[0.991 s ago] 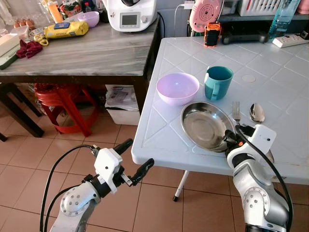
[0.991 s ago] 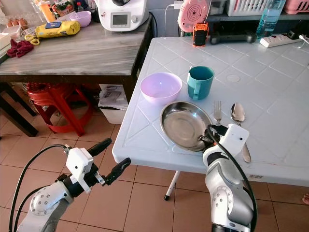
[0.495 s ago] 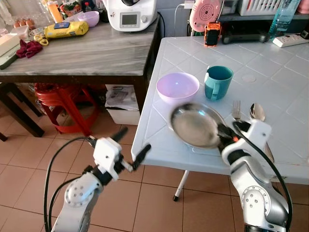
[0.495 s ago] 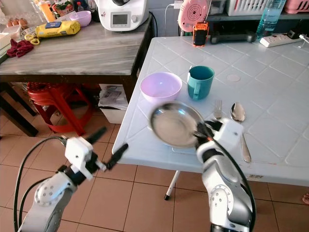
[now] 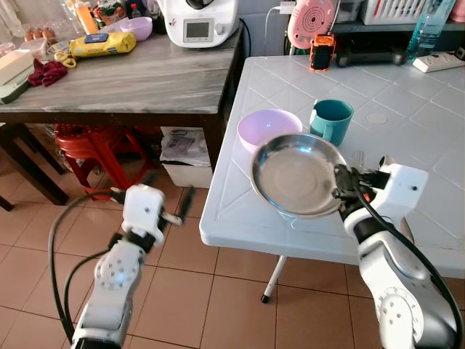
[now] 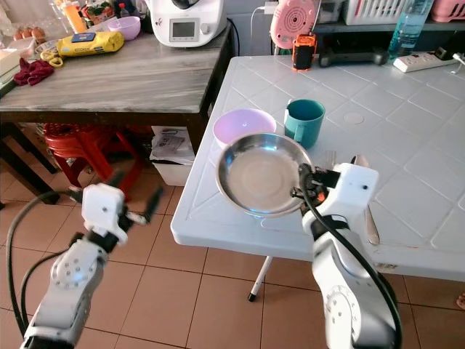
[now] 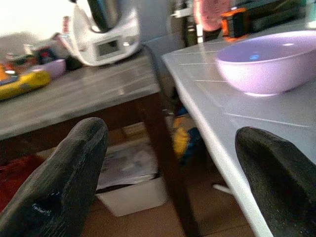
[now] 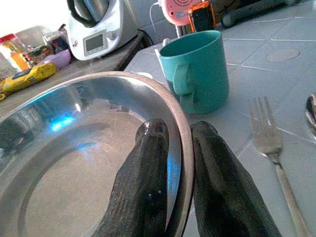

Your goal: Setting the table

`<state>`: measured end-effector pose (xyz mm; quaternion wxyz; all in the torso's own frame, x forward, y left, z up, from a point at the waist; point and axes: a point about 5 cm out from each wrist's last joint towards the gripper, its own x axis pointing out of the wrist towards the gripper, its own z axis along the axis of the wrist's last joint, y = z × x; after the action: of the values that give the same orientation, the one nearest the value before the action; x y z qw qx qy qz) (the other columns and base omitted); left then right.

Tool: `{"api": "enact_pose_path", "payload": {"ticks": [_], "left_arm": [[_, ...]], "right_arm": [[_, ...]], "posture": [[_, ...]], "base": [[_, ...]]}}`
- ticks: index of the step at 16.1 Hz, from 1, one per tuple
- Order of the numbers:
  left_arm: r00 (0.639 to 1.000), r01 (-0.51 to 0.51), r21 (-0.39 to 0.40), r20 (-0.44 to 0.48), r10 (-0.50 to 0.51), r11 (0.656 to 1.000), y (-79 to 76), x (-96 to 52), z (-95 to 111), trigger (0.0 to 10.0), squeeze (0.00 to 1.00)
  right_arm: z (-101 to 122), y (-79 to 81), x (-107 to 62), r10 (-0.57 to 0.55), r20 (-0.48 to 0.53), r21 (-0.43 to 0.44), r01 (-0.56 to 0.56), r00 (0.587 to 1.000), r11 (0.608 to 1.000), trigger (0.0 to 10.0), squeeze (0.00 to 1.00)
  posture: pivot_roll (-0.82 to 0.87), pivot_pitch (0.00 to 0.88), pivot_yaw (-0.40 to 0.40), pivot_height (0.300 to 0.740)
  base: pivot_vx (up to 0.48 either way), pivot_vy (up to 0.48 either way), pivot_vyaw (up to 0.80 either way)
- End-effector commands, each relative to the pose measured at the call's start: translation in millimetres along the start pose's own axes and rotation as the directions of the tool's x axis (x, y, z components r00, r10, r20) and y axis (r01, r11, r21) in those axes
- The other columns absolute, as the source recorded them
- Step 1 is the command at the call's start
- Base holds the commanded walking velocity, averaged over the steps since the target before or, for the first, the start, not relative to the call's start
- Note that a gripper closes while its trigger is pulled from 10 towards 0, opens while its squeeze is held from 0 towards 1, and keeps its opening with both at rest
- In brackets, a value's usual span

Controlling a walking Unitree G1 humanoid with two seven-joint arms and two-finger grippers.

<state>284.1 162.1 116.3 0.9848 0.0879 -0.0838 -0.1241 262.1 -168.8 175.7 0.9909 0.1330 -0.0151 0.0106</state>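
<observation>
Right claw [image 5: 340, 193] is clenched on the right rim of the plate [image 5: 296, 174], one finger inside and one outside. The plate is lifted and tilted above the white worktop [image 5: 240, 218], near its left edge, in front of the bowl [image 5: 267, 126] and cup [image 5: 331, 120]. Fork [image 8: 269, 143] and spoon lie right of it.

Step in hand — lifting the plate. Next move likely calls for a level carry over to the grey side table.

Left claw [image 7: 163, 168] is released — idle, left of the worktop.

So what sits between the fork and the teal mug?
Bare white tabletop only, in the right wrist view: the fork lies apart from the teal mug, nothing between.
</observation>
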Motion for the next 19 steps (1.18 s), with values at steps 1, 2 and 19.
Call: {"api": "enact_pose_path", "payload": {"ticks": [1, 2, 19], "left_arm": [[0.999, -0.028, 0.011, -0.034, 0.028, 1.0, 4.0, -2.0, -6, 10.0, 0.0], [0.998, -0.043, 0.003, -0.048, 0.044, 0.999, 4.6, -1.5, -7, 10.0, 0.0], [0.998, -0.002, -0.007, -0.069, 0.001, 1.0, -0.7, 3.1, -13, 10.0, 0.0]], "right_arm": [[4, 4.1, -2.7, 0.019, 0.021, -0.012, -0.018, 1.0, 1.0, 10.0, 0.0], [2, 3.6, -3.6, 0.016, 0.013, -0.023, -0.016, 1.0, 1.0, 10.0, 0.0], [-13, 5.5, -4.5, 0.011, -0.036, -0.052, -0.013, 0.999, 0.999, 10.0, 0.0]], "posture": [[-0.15, 0.073, 0.097, 0.74], [-0.15, 0.073, 0.097, 0.74], [-0.15, 0.078, 0.107, 0.74]], "base": [[0.0, 0.0, 0.0], [0.0, 0.0, 0.0], [0.0, 0.155, 0.0]]}}
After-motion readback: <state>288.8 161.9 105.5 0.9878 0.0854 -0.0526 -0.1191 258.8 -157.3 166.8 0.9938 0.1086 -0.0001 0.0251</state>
